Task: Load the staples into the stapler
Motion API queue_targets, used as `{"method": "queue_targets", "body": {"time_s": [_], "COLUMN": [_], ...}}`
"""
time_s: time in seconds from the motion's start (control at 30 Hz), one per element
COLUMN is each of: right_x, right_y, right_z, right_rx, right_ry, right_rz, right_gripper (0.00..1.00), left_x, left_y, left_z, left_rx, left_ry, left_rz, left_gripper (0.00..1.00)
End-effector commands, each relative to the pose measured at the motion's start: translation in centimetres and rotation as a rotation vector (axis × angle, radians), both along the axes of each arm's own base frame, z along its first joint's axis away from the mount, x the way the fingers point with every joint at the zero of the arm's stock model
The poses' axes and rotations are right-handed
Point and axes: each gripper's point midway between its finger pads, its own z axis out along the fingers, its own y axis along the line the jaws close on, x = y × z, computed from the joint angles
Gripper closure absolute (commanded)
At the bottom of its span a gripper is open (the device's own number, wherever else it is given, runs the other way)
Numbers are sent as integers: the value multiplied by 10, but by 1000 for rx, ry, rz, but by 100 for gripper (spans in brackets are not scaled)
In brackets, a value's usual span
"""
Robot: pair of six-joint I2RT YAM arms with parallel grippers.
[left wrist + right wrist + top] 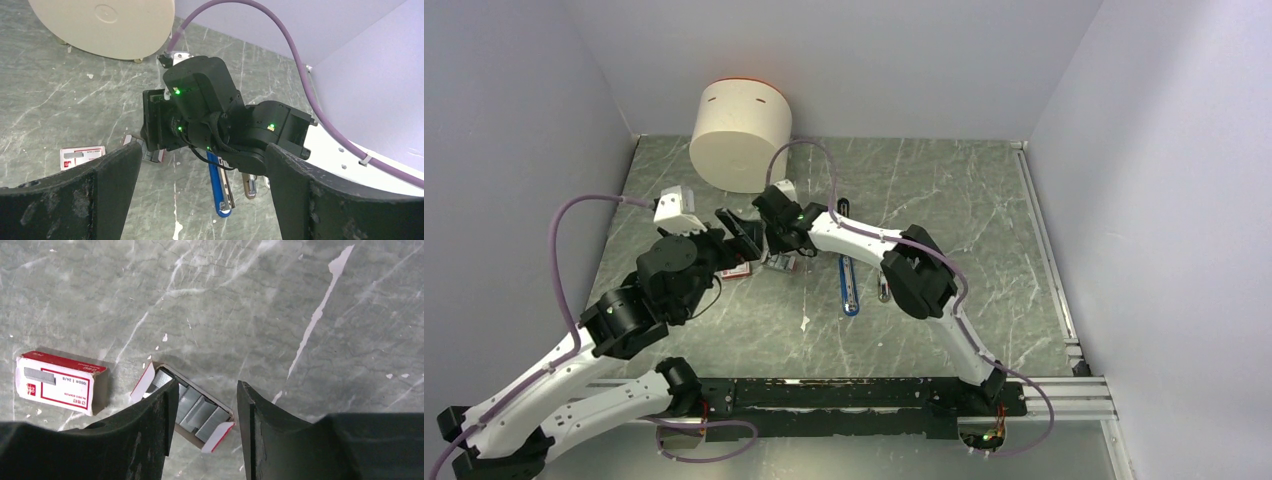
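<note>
The staples' red sleeve with a white label (60, 382) lies on the marble table. Beside it is its open inner tray (200, 412), with several silvery-grey staple blocks inside. My right gripper (206, 387) is open and hovers just above the tray, its left finger over the tray's near end. From above, the right gripper (779, 248) is over the tray (780, 263). The blue stapler (849, 285) lies open to the right, its silver channel up, and also shows in the left wrist view (216, 185). My left gripper (742, 232) is open and empty, just left of the right gripper.
A big white cylinder (742, 135) stands at the back left. A small tan oblong piece (883, 287) lies right of the stapler. The red sleeve (736, 268) lies under the left gripper. Grey walls close in both sides and the back.
</note>
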Motion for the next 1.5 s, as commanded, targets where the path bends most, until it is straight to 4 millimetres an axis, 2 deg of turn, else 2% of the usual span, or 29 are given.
{"method": "queue_targets", "body": {"time_s": [0.0,0.1,0.23,0.3,0.6,0.83,1.07,1.2,1.3,1.47], "right_x": [1,-4,-6,-6,3,-1,-10,-13,-12,-16], "right_y": [4,9,9,10,12,15,26,30,30,30], "right_z": [-2,-1,6,9,2,-6,1,5,3,-5], "right_rx": [-27,-11,-16,-22,-46,-51,11,33,24,2], "right_ry": [-3,0,-37,-49,-56,-41,-21,-17,-8,9], "right_rz": [40,112,181,207,187,223,284,306,299,293], "right_gripper": [50,50,64,66,71,72,72,78,77,67], "left_x": [5,6,6,7,8,7,8,7,7,7], "left_y": [3,1,-1,-2,-5,-7,-7,-2,1,1], "left_z": [-1,-5,-10,-10,-14,-19,-21,-17,-16,-17], "left_rx": [30,48,50,52,72,80,81,76,70,72], "left_ry": [-5,8,16,14,32,46,52,44,36,37], "left_rz": [25,20,14,9,3,-6,2,17,26,29], "left_gripper": [3,3,3,3,3,3,3,3,3,3]}}
